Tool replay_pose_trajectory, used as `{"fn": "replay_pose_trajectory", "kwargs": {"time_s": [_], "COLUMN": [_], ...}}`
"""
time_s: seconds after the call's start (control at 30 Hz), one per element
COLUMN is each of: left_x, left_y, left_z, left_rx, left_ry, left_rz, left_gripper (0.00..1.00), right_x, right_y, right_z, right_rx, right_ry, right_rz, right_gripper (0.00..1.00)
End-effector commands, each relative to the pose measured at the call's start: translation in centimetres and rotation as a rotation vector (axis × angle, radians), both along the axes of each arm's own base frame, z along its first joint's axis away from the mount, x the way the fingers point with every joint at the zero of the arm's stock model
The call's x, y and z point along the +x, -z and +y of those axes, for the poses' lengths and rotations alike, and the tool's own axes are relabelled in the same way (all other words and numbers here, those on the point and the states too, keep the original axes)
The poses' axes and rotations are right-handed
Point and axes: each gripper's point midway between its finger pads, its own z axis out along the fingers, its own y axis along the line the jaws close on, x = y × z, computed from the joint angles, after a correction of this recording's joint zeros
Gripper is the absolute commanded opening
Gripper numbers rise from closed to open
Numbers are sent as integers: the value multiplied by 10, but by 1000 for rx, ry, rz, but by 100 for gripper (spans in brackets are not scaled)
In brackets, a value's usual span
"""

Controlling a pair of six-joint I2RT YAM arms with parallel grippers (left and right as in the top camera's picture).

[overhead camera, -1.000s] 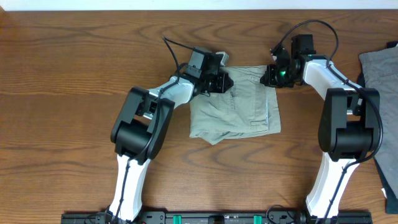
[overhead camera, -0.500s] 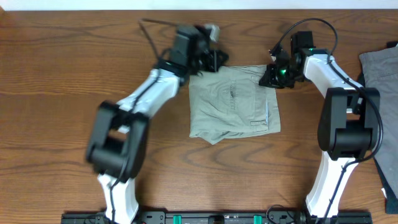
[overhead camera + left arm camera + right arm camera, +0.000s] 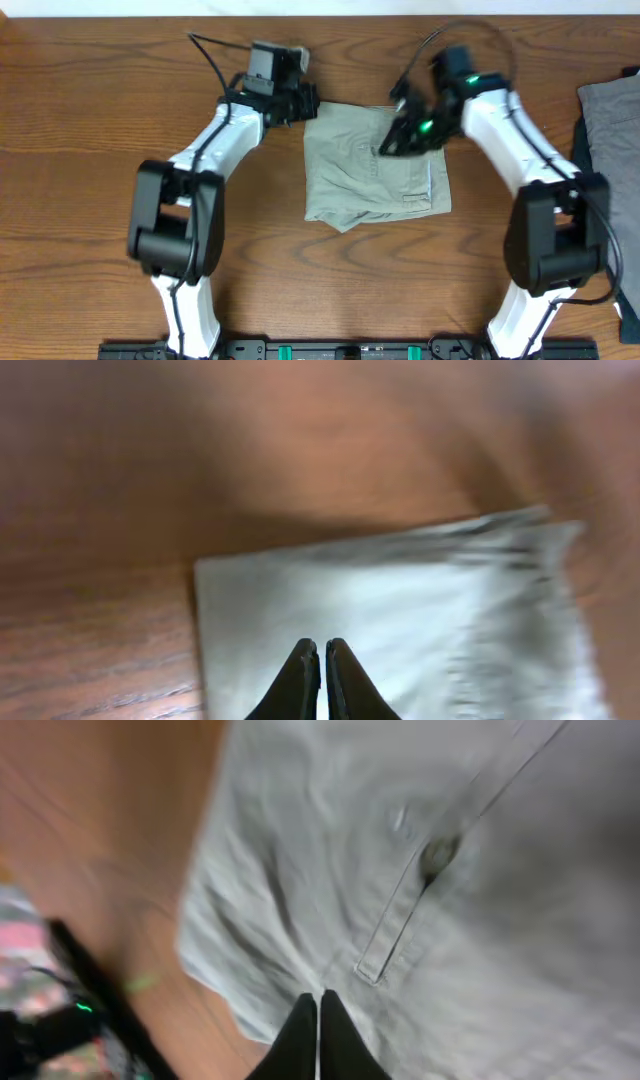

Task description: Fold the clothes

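Your left tool [image 3: 306, 103] and right tool [image 3: 384, 149] were both pressed together, gripping nothing, over the folded khaki shorts [image 3: 375, 180] on the worktop [image 3: 90, 120].

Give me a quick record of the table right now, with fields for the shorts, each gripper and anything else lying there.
shorts: pale green, folded to a rough square, flat on the wooden table
left gripper: shut, empty, at the shorts' far left corner
right gripper: shut, empty, above the shorts' far middle
other: grey garment at the table's right edge
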Motion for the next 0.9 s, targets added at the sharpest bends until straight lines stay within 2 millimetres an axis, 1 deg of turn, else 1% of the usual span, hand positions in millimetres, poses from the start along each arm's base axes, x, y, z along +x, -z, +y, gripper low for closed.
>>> {"fn": "replay_pose_trajectory", "kwargs": {"time_s": [0.0,0.1,0.17,0.27,0.4,0.47,0.53,0.57,0.63,0.7,0.8,0.87], "left_x": [-4,-7,-8,-8,-7,-3,2,5,8,8,-1,-12], "left_y": [24,42,53,65,69,66,57,49,27,0,-38,-58], "left_z": [4,5,5,7,11,10,9,8,5,4,7,10], "left_rx": [44,54,59,69,92,87,80,73,50,32,10,6], "left_ry": [5,6,6,2,-13,-11,-14,-13,-5,-15,-38,-46], "left_rz": [30,65,83,99,97,77,51,36,1,-31,-45,-33], "left_gripper": [8,8,7,8,8,8,7,7,7,7,7,7], "right_x": [-26,-41,-50,-57,-66,-66,-63,-61,-54,-45,-32,-25], "right_y": [48,73,84,97,106,106,105,102,95,85,65,51], "right_z": [-16,-32,-36,-40,-43,-43,-40,-39,-37,-35,-30,-30], "right_rx": [-204,-306,-320,-322,-327,-327,-313,-306,-301,-296,-276,-268], "right_ry": [-34,34,57,84,101,100,100,101,103,105,110,118], "right_rz": [45,104,130,144,167,165,158,152,140,126,109,106], "right_gripper": [2,2,2,5,7,5,4,4,4,5,6,6]}}
